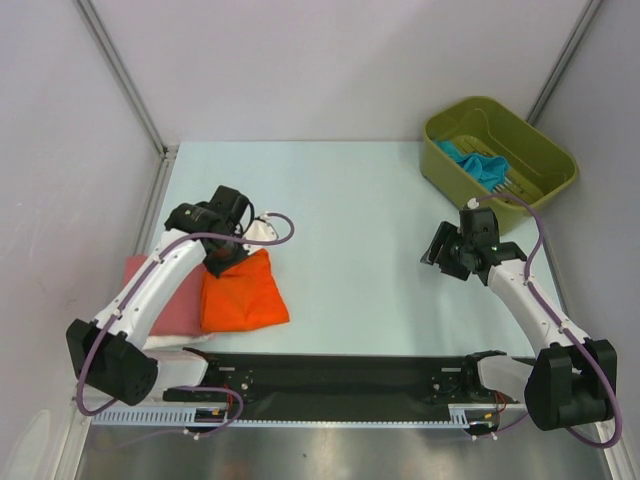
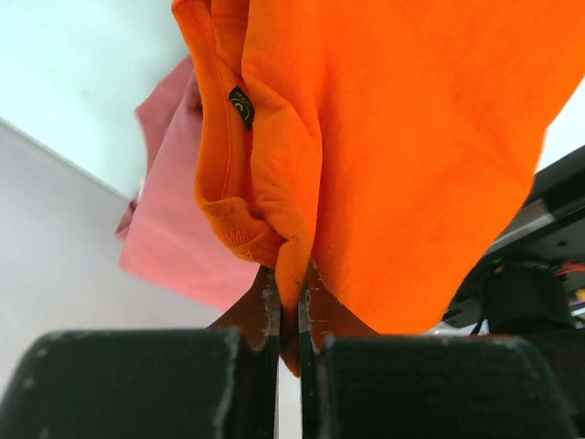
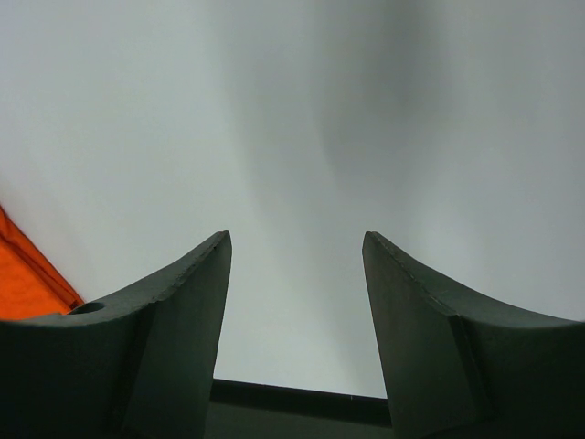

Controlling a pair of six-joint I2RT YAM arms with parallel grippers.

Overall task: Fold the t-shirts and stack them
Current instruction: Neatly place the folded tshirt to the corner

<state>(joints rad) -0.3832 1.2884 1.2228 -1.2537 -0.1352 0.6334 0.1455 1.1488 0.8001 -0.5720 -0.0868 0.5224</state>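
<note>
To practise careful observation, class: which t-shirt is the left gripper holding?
The orange t-shirt, pinched by the shut left gripper. The pink t-shirt lies ungripped beside it; the teal t-shirt sits in the green bin.

Pale mint surface (image 1: 380, 200), evenly lit. Plain grey-white wall panels (image 1: 330, 60) enclose three sides, joined by aluminium posts (image 1: 120, 75). Brushed metal strip (image 1: 330, 455) along near edge.

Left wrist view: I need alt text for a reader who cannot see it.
The left hand is shut on a bunched fold of the orange shirt, which fills most of the frame. A pink shirt shows behind it on the left, and a small black label sits on the orange collar.
</note>
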